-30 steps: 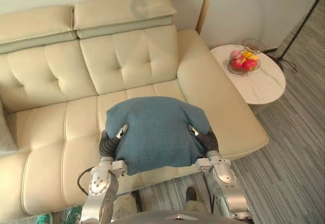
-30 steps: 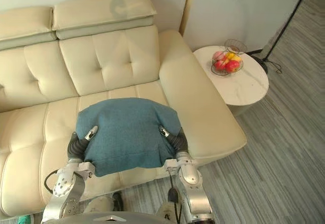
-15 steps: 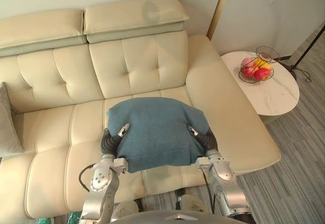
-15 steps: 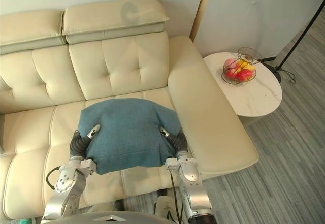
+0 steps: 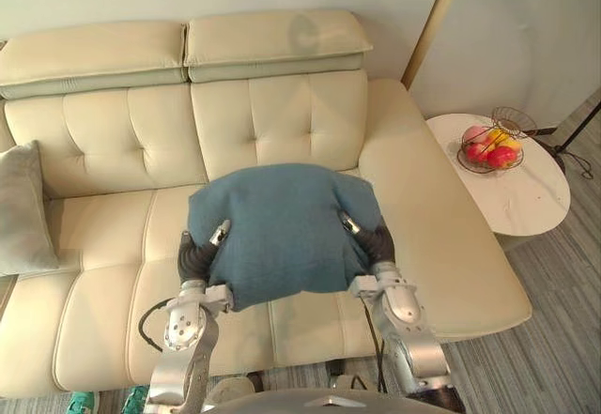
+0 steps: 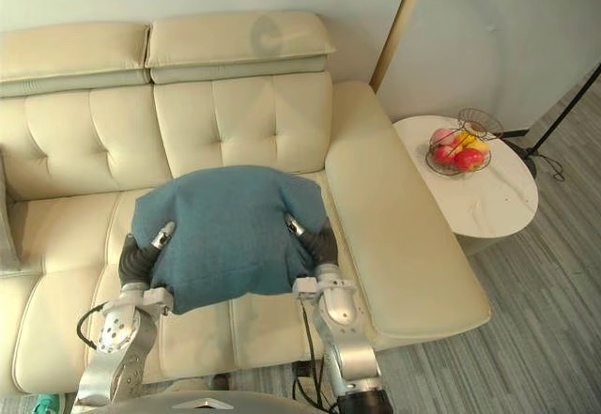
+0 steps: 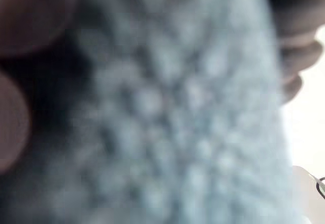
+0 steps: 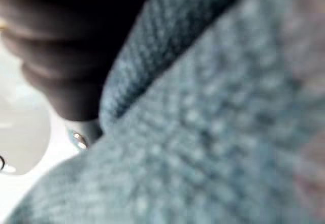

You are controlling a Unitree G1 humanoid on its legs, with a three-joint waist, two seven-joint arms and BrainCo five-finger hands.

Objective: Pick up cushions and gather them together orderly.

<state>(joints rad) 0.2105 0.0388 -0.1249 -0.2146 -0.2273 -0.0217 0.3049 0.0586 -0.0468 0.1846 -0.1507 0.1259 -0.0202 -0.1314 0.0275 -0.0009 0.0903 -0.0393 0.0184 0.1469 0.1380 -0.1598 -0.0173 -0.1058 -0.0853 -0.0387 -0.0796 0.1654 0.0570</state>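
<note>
In the centre of the frame, both hands are holding the blue cushion (image 5: pixel 277 231) up above the seat of the cream sofa (image 5: pixel 103 151).

I am watching the left hand (image 5: pixel 195 256) gripping the cushion's left edge and the right hand (image 5: pixel 376 242) gripping its right edge. Each thumb is lying over the top face while the fingers are sitting underneath, out of my sight, so both hands are grasping the cushion between them. Both wrist views are showing blue knitted cloth pressed right up against the dark ribbed covers. A grey cushion (image 5: pixel 23 209) is leaning against the sofa's back at the left edge of the frame, well apart from the blue one. At the right of the frame, beside the sofa's arm, a round white surface (image 5: pixel 526 198) is carrying a wire basket of fruit (image 5: pixel 490 146).
</note>
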